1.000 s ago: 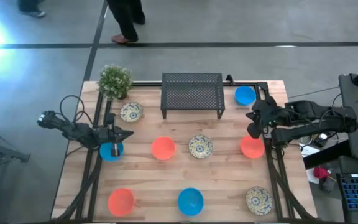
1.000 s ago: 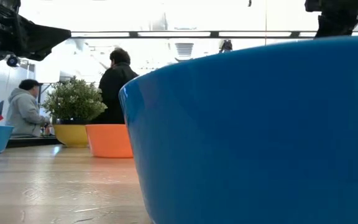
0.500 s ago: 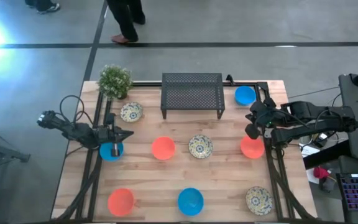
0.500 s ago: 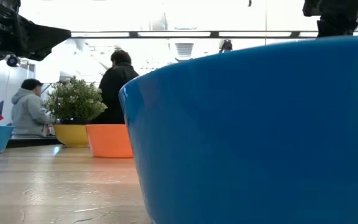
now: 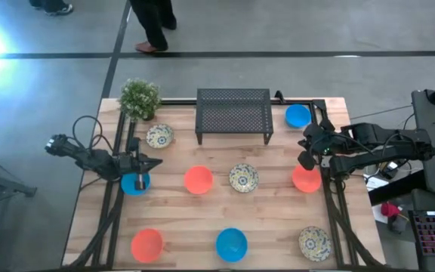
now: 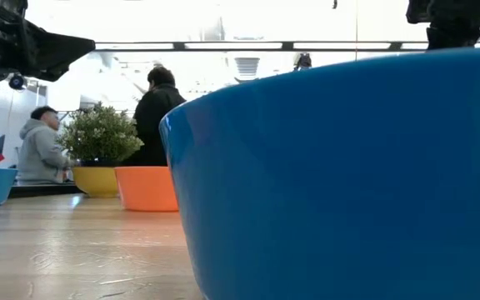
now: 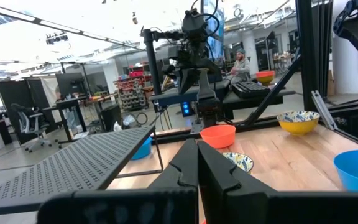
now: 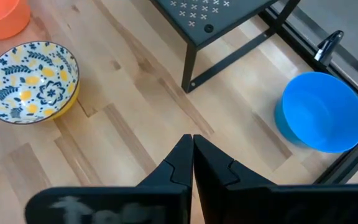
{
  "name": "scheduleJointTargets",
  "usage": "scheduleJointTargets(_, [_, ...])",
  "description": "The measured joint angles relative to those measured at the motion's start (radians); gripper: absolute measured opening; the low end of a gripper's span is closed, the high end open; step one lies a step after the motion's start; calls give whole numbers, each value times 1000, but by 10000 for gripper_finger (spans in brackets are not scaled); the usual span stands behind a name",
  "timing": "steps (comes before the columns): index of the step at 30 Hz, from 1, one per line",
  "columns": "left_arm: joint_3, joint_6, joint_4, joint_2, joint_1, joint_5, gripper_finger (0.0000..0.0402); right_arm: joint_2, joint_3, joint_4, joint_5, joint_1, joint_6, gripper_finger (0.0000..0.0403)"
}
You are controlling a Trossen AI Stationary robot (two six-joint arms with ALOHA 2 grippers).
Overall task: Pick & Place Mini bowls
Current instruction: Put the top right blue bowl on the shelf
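Nine mini bowls rest on their bases on the wooden table. The blue ones are at the far right (image 5: 297,115), the left (image 5: 135,183) and the near middle (image 5: 231,244). The orange-red ones are at the centre (image 5: 198,180), the right (image 5: 306,178) and the near left (image 5: 146,245). The patterned cream ones are at the far left (image 5: 159,136), the centre (image 5: 243,177) and the near right (image 5: 315,243). My left gripper (image 5: 155,162) is shut and empty, held above the left blue bowl and pointing toward the table's right. My right gripper (image 5: 305,159) is shut and empty (image 8: 192,142), hanging above the table just beyond the right orange-red bowl.
A black mesh rack (image 5: 233,113) stands at the far middle. A small potted plant (image 5: 139,98) stands at the far left corner. Black frame rails run along the table's left and right sides. People stand in the room beyond the far edge (image 6: 152,117).
My right gripper has barely moved. The bowls have stayed where they were.
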Motion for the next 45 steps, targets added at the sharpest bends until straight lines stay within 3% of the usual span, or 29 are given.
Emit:
scheduleJointTargets(5, [0,-64,3,0,0,1,0,8,-13,3,16,0,1,39])
scheduleJointTargets(12, [8,-18,73,2,1,3,0,68,-19,6,85,-39,111,98])
scheduleJointTargets(19, [49,-4,68,53,1,-58,0,152,-19,14,89,-196,93,131])
scheduleJointTargets(24, [74,-7,67,119,1,-118,0,214,-19,59,80,-351,-13,140])
scheduleJointTargets(35, [120,-40,68,229,1,-136,0,341,-19,197,-147,-685,-271,133])
scheduleJointTargets(45, [146,-44,71,289,1,-136,0,489,-18,261,-305,-867,-419,125])
